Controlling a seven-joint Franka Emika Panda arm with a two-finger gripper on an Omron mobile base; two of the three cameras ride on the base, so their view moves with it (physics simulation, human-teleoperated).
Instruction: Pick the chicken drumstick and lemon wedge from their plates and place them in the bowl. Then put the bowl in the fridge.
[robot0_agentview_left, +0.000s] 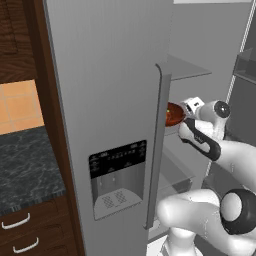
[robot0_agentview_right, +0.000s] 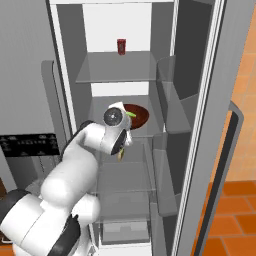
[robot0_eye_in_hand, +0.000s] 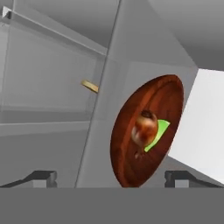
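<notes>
The dark wooden bowl (robot0_eye_in_hand: 127, 153) rests on a glass shelf inside the open fridge (robot0_agentview_left: 110, 90). In it lie the reddish-brown chicken drumstick (robot0_eye_in_hand: 144, 127) and the green lemon wedge (robot0_eye_in_hand: 159, 133). My gripper (robot0_eye_in_hand: 111, 177) is open, its fingertips (robot0_eye_in_hand: 43, 177) spread wide on either side of the bowl's near rim without pinching it. From the right base view the bowl (robot0_agentview_right: 140, 116) sits just behind my hand, with the wedge (robot0_agentview_right: 131, 114) peeking out. In the left base view the bowl (robot0_agentview_left: 174, 116) shows past the door edge. The plates are out of view.
The left fridge door (robot0_agentview_left: 115, 165), with its black dispenser panel, stands close on my left; the open right door (robot0_agentview_right: 200, 125) stands on my right. A red can (robot0_agentview_right: 121, 46) stands on the upper shelf (robot0_agentview_right: 120, 67). Glass shelves and drawers lie below the bowl.
</notes>
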